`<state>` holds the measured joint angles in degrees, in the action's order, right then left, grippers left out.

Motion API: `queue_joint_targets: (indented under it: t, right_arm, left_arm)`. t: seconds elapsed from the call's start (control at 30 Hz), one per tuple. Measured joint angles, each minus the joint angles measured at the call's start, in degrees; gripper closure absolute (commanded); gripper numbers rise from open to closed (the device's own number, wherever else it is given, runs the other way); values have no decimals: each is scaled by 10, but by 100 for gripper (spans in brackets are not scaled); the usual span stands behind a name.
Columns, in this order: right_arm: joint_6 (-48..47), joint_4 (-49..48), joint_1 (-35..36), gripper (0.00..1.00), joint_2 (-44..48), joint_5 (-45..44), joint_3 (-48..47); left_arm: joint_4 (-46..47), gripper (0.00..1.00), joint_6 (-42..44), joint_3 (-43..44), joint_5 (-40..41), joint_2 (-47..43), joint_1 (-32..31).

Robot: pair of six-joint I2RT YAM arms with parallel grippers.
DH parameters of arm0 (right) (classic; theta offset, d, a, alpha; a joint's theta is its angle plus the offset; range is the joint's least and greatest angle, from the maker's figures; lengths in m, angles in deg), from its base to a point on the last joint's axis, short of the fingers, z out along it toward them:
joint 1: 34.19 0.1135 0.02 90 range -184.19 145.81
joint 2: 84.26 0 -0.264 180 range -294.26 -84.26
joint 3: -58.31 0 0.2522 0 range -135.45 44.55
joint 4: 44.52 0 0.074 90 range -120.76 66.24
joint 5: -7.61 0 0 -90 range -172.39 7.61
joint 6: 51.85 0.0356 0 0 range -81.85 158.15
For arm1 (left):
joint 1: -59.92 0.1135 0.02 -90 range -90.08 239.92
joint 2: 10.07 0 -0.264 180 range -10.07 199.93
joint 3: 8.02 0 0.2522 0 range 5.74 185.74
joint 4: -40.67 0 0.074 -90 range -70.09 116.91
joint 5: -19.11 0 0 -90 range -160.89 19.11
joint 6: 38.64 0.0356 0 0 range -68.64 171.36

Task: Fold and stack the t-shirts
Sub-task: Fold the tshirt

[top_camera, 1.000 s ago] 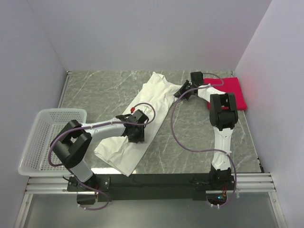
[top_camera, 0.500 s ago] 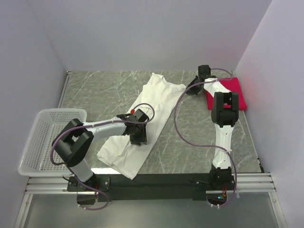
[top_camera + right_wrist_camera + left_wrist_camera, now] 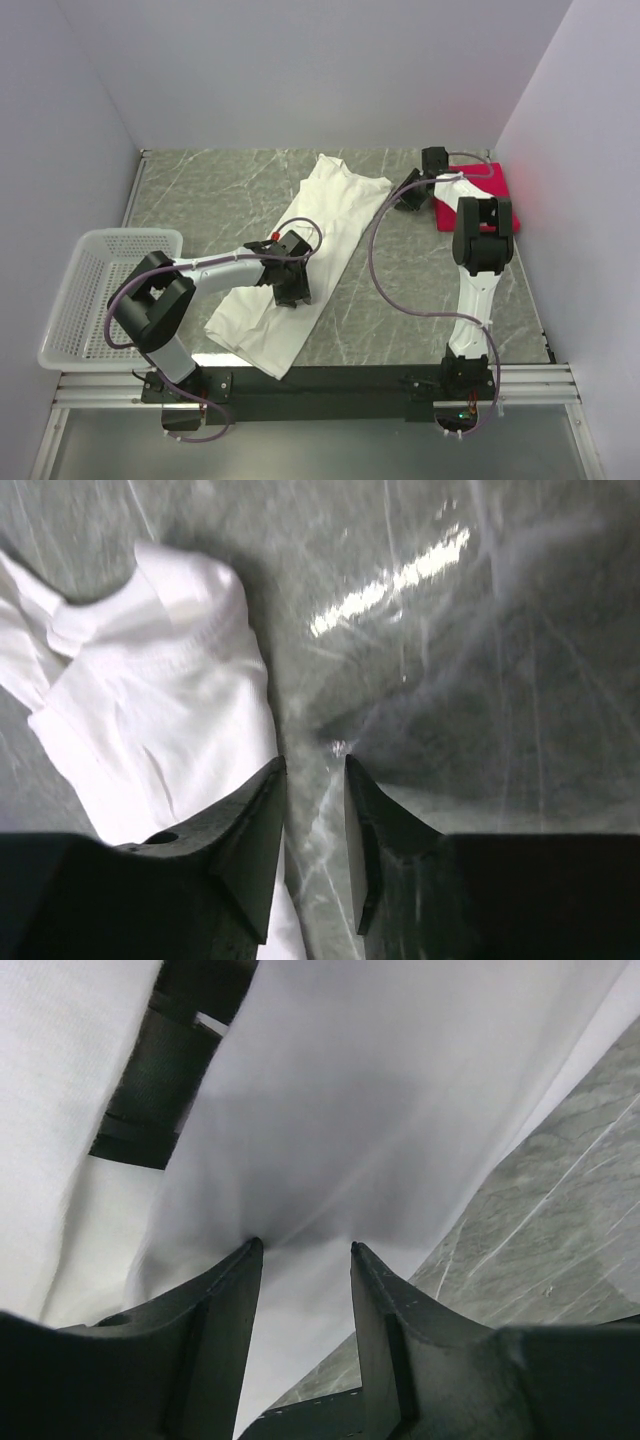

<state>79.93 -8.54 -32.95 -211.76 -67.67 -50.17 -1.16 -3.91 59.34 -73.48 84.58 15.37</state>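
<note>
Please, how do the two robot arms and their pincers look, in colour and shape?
Both the left arm and the right arm have white links joined by bulky black joints. A thin purple cable loops along each. The left pincer and right pincer each have two dark, wedge-shaped fingers tapering to tips. A small red mark sits near the left wrist.

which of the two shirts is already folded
The red t-shirt at the far right, folded square; the white t-shirt lies stretched out long.
</note>
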Motion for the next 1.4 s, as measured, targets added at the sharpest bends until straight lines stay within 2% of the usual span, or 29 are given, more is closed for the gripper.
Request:
queue_joint_targets:
  t: [0.4,0.5,0.7,1.17,1.27,1.37,1.4]
  right_arm:
    - [13,-48,9,59,12,53,41]
    - [17,-42,17,65,9,52,37]
    - [20,-9,21,100,-15,42,-1]
    - [23,64,24,100,-36,7,-60]
    - [23,73,23,100,-36,2,-62]
    - [21,74,23,100,-36,3,-62]
    - [20,74,23,100,-36,4,-62]
  left_arm:
    - [6,53,-28,-17,2,-13,0]
    - [6,53,-30,-17,2,-13,0]
    - [4,55,-39,-20,1,-15,1]
    - [32,57,-76,-84,-53,-58,49]
    - [38,51,-85,-94,-59,-67,54]
    - [37,40,-90,-93,-59,-73,54]
    - [31,33,-89,-91,-54,-76,54]
